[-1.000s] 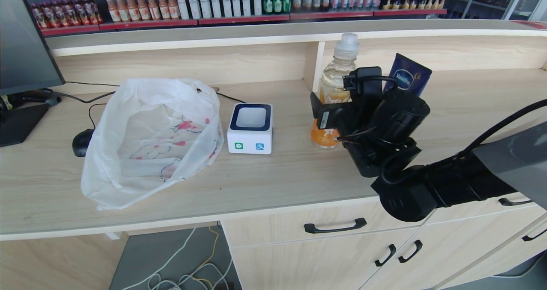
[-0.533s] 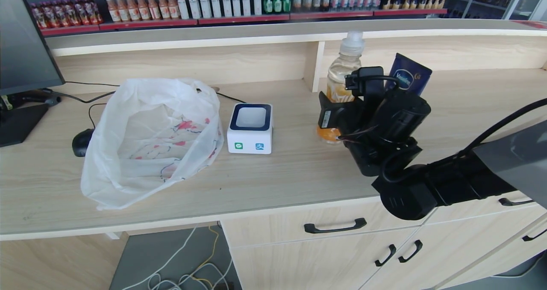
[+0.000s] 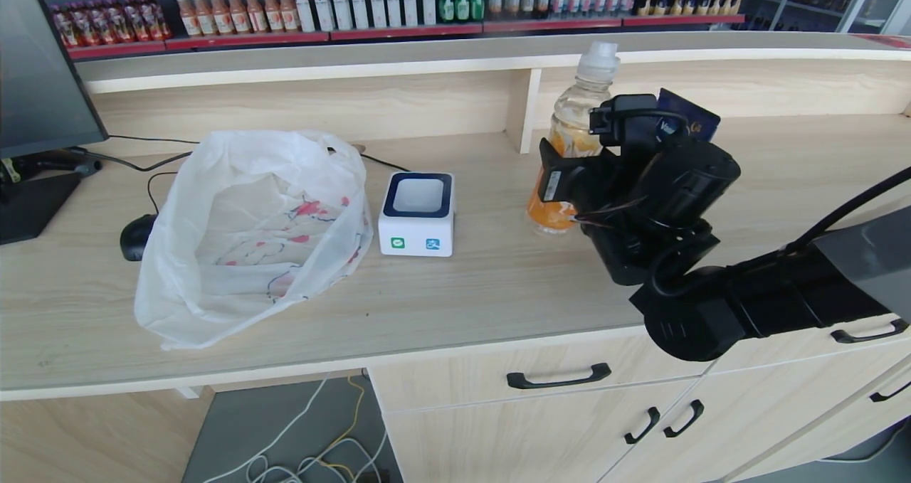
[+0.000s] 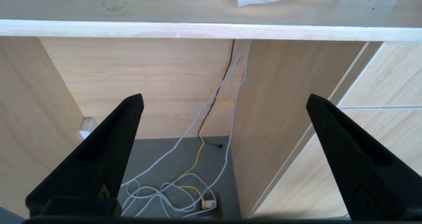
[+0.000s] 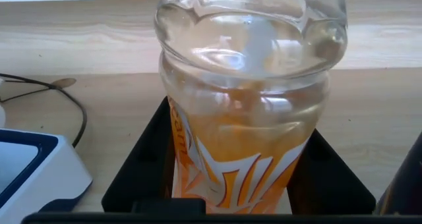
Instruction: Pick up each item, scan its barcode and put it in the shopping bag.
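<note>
A clear bottle point(image 3: 573, 124) with an orange label and white cap is held slightly tilted in my right gripper point(image 3: 562, 184), just above the counter and right of the scanner. In the right wrist view the black fingers point(image 5: 142, 168) clamp both sides of the bottle point(image 5: 244, 138). The white scanner box point(image 3: 418, 213) sits mid-counter, its corner point(image 5: 33, 171) close to the bottle. The white plastic shopping bag point(image 3: 249, 227) lies open to its left. A dark blue tube point(image 3: 696, 117) stands behind my right wrist. My left gripper point(image 4: 227, 151) hangs open below the counter edge point(image 4: 132, 28).
A black mouse point(image 3: 135, 235) and a monitor point(image 3: 43, 77) stand at the counter's left end, with cables behind the bag. A raised ledge and divider point(image 3: 518, 106) back the counter. Drawers with black handles point(image 3: 559, 378) are below. Loose cables point(image 4: 198, 178) lie on the floor.
My right gripper has lifted the bottle off the counter and carried it slightly up and to the right. The bag, scanner and tube have stayed put.
</note>
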{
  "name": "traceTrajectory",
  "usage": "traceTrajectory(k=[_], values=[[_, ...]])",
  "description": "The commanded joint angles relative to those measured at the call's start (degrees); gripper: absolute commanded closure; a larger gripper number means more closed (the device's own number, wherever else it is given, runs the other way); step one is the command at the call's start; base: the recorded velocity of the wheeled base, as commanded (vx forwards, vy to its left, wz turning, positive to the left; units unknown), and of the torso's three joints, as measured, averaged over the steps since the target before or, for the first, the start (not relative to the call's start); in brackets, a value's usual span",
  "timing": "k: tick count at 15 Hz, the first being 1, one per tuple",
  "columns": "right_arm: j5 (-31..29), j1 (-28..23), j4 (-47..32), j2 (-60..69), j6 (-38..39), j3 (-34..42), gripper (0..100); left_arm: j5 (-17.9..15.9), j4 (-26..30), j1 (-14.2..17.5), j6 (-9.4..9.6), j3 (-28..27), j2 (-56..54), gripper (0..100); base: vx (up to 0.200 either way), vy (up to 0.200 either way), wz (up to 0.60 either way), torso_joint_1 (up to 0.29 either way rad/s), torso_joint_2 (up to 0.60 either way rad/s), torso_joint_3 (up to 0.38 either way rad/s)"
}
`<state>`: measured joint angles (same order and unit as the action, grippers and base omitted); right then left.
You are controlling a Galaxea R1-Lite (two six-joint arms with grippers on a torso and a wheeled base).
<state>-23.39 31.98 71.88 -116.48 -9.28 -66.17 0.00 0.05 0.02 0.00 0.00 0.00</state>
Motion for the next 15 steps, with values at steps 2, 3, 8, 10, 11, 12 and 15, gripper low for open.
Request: traceTrajectory(k=[2,3,8,10,11,12,15], values=[[0.01,0.1,0.11,2.4,0.05,-0.01,100,0.0,0.04,-0.02,0.0,0.0,0.0,0,0.0,0.0,0.0,0.0,0.0,0.0],[0.01,0.1,0.11,3.19,-0.04,0.08,100,0.0,-0.05,0.06,0.0,0.0,0.0,0,0.0,0.0,0.0,0.0,0.0,0.0],[0.01,2.83,0.55,6.71,-0.13,0.43,100,0.0,0.04,0.06,0.0,0.0,0.0,0,0.0,0.0,0.0,0.0,0.0,0.0],[0.01,3.71,2.04,6.88,-0.39,0.43,100,0.0,-0.05,-0.02,0.0,0.0,0.0,0,0.0,0.0,0.0,0.0,0.0,0.0],[-0.16,5.55,2.48,8.82,-1.18,1.04,100,0.0,-0.05,0.06,0.0,0.0,0.0,0,0.0,0.0,0.0,0.0,0.0,0.0],[-0.16,6.26,2.74,9.61,-1.45,2.01,100,0.0,0.04,0.06,0.0,0.0,0.0,0,0.0,0.0,0.0,0.0,0.0,0.0],[-0.16,8.45,5.29,12.86,-1.8,9.13,100,0.0,0.04,0.06,0.0,0.0,0.0,0,0.0,0.0,0.0,0.0,0.0,0.0]])
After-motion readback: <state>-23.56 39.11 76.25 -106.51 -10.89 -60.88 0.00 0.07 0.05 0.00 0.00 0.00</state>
